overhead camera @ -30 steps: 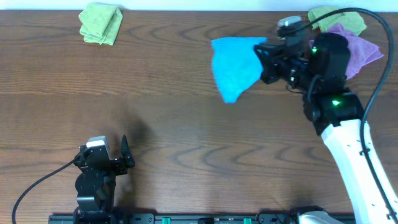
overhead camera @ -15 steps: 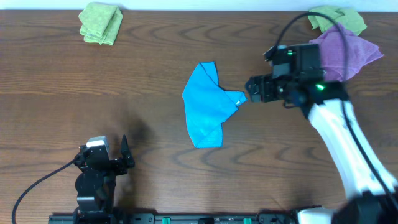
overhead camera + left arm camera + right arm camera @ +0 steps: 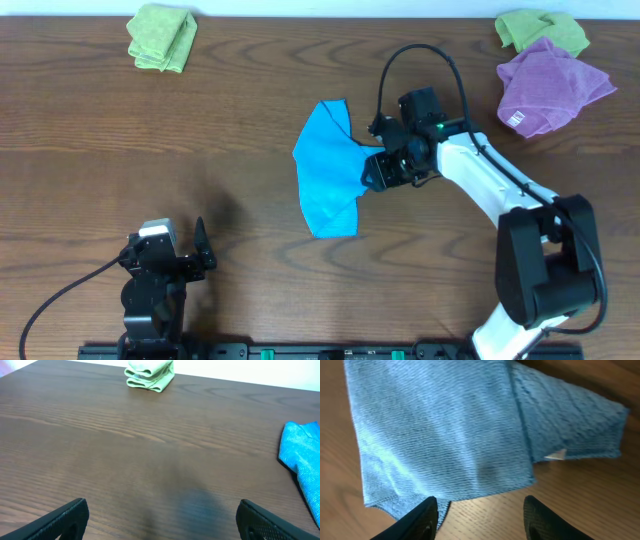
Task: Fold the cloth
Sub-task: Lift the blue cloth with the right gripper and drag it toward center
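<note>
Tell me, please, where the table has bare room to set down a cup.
Free: the wide table between the folded green cloth, the blue cloth and the left gripper. Crowded: the far right corner, with the purple cloth and a second green cloth.

cloth cropped in left wrist view, corner beneath right claw

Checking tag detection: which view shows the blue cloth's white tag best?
Right wrist: the white tag sits in plain sight on the blue cloth, close up. Overhead shows the whole cloth, but the right arm's fingers cover that corner. Left wrist catches only a cloth edge.
</note>
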